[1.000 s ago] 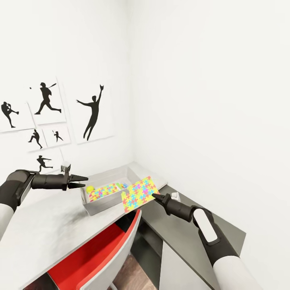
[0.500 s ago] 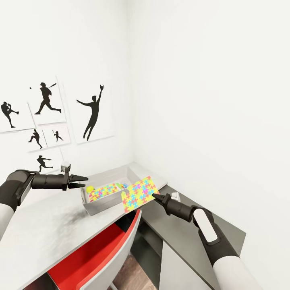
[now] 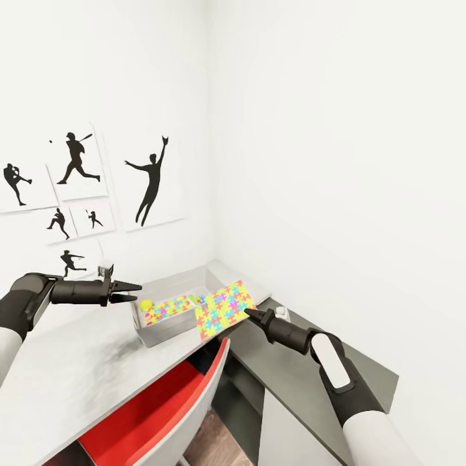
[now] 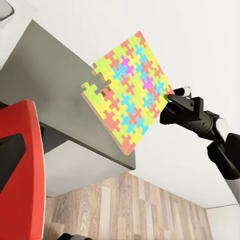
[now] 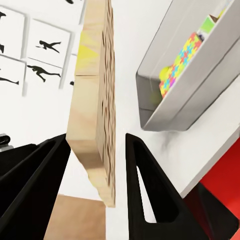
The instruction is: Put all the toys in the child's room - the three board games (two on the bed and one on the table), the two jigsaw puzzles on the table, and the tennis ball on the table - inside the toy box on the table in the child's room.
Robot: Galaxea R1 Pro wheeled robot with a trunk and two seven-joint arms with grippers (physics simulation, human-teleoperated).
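**Puzzle held up by the toy box**

Over the table's front edge, near the corner where the white top meets the low dark-grey part, the right gripper (image 3: 248, 314) holds a jigsaw puzzle (image 3: 224, 309) by one corner; the puzzle is tilted up on its edge, with its bright yellow, red, blue and green side facing out; in the right wrist view the puzzle's wooden edge (image 5: 95, 100) sits between the two black fingers (image 5: 150, 190), which are closed in on it; the puzzle is just beside the toy box (image 3: 169, 330), at the side near the room's corner, and I cannot tell if they touch.

The toy box sits on the white table (image 3: 71, 369) near the wall corner; inside it lie the other jigsaw puzzle (image 3: 167, 308) and the tennis ball (image 3: 146, 303), the ball at the end near the left arm.

The left gripper (image 3: 134, 286) hangs in the air over the table, just beside that end of the box; its fingers are apart and hold nothing.

A red-and-white chair (image 3: 155, 414) is tucked under the table's front edge; black pictures of ball players (image 3: 150, 181) hang on the wall.
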